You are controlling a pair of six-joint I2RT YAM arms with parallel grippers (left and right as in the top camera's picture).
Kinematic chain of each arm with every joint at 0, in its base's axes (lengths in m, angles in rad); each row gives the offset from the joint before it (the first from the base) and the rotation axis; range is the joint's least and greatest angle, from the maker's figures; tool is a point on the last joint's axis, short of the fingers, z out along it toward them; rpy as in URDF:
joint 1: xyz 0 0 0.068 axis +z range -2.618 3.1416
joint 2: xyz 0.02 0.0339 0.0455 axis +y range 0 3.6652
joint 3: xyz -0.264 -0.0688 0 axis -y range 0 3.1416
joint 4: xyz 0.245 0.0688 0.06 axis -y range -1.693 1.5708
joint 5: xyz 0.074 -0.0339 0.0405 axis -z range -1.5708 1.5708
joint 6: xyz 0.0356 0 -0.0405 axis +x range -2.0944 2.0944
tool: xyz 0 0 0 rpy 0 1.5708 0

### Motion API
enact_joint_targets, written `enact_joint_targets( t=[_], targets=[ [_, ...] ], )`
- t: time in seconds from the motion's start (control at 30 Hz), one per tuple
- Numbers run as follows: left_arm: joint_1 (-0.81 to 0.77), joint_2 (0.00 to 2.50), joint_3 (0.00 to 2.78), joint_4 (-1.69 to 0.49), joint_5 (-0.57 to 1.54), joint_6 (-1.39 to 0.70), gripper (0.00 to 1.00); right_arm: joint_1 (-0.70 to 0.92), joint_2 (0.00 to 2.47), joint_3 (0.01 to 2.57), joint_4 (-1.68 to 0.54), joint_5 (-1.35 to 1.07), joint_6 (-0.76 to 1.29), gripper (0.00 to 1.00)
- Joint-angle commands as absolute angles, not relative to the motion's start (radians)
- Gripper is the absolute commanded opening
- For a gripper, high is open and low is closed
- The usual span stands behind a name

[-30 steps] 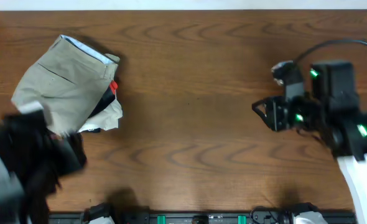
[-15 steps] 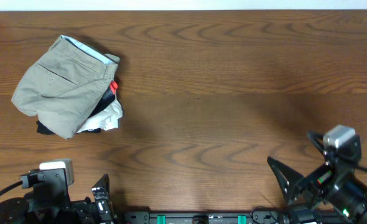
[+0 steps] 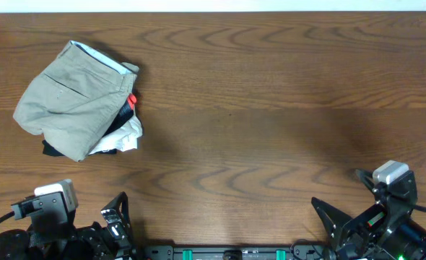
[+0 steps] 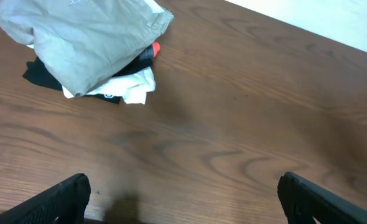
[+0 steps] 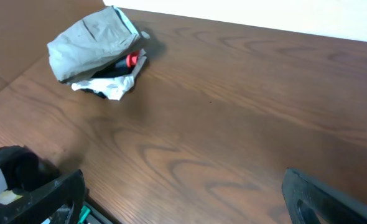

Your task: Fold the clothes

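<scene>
The clothes (image 3: 72,97), khaki shorts with a pale blue waistband edge, lie folded into a compact bundle at the table's far left. They also show in the left wrist view (image 4: 78,37) and the right wrist view (image 5: 90,40). My left gripper (image 4: 183,190) is open wide and empty, high over the front edge, well short of the shorts. My right gripper (image 5: 183,183) is also open and empty, over bare wood at the front right. Both arms sit at the near edge in the overhead view, the left arm (image 3: 54,217) and the right arm (image 3: 386,209).
Under the shorts lies a pile of other garments: a white piece (image 3: 124,136), black cloth (image 3: 50,149) and a red bit (image 3: 133,100). The wooden table (image 3: 256,123) spreads between the pile and the arms. A pale wall strip runs along the far edge.
Both arms have pulled back to the front edge: the left away from the pile, the right from the table's right side. Both grippers opened wide. The shorts have not moved.
</scene>
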State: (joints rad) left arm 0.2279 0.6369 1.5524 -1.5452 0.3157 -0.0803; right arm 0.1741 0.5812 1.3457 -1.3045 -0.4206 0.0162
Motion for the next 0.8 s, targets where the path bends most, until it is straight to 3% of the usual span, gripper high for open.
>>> enact_joint_targets(
  t=[0.0, 0.33, 0.6, 0.77],
  targets=[
    [0.225, 0.634, 1.552, -1.547, 0.329, -0.095, 0.98, 0.177, 0.580, 1.348, -1.331, -0.441, 0.006, 0.99],
    [0.225, 0.634, 1.552, -1.547, 0.329, -0.095, 0.98, 0.177, 0.580, 1.290, -1.253, -0.197, -0.056, 0.99],
    [0.225, 0.634, 1.552, -1.547, 0.329, -0.095, 0.98, 0.130, 0.429, 0.889, -0.839, -0.246, -0.128, 0.99],
    [0.225, 0.634, 1.552, -1.547, 0.329, -0.095, 0.98, 0.115, 0.289, 0.625, -0.761, -0.270, -0.128, 0.99]
  ],
)
